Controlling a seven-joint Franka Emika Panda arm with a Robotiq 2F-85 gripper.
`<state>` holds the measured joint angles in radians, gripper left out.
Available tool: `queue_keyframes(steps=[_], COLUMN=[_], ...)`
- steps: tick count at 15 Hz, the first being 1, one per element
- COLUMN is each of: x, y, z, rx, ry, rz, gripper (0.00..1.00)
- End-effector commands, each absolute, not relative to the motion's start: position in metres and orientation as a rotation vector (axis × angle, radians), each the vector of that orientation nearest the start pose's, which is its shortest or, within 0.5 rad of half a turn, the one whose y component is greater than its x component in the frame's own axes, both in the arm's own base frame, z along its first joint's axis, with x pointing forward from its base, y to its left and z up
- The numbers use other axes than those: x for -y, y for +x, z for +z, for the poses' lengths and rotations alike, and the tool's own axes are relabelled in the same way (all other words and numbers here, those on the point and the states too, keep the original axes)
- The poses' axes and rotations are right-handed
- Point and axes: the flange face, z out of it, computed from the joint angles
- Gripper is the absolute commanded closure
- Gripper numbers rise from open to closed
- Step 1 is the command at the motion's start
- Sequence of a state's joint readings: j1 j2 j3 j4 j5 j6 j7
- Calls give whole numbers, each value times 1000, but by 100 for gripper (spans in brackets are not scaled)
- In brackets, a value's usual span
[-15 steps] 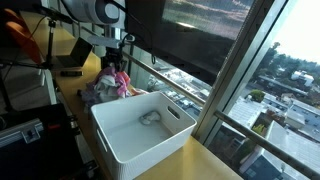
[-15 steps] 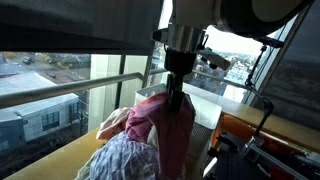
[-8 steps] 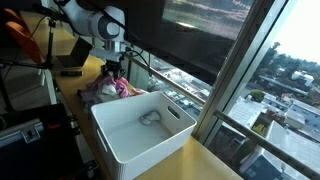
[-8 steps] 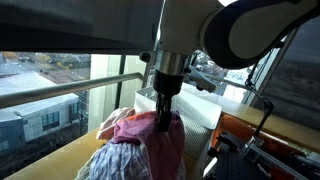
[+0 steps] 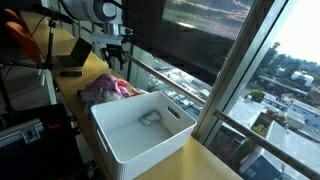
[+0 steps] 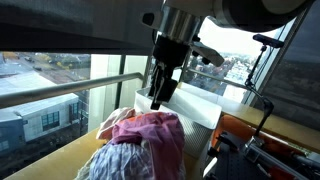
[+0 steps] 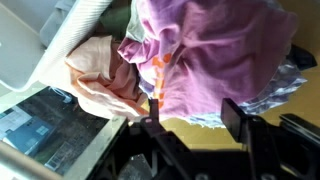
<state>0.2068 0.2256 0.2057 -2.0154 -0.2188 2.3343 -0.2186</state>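
Note:
A pile of clothes lies on the wooden counter beside the white bin. On top is a pink-purple garment. A peach cloth and a blue-white patterned cloth lie under and around it. My gripper hangs just above the pink garment, open. Nothing is between its fingers, and the counter shows through the gap in the wrist view.
The white plastic bin stands next to the pile with a small grey item inside. A window with a railing runs along the counter's far edge. Dark equipment stands at the counter's other side.
A second ago the gripper was shut on the pink garment, which hung from it. It lowered the garment onto the pile, opened, and has risen a little clear of it.

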Motion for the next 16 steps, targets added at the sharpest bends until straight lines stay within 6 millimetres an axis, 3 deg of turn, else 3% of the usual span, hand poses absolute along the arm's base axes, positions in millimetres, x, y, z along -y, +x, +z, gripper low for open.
queue_keyframes(steps=[1, 4, 7, 9, 12, 16], x=[-192, -133, -65, -24, 25, 59], y=[578, 610, 641, 659, 677, 684], z=[425, 464, 477, 470, 440, 392], rx=[1212, 1178, 1104, 1021, 902, 834], ry=[-3002, -3022, -3046, -3062, -3074, -3057], rz=[-284, -347, -378, -370, -321, -217], gripper=[3, 0, 0, 0, 0, 0])
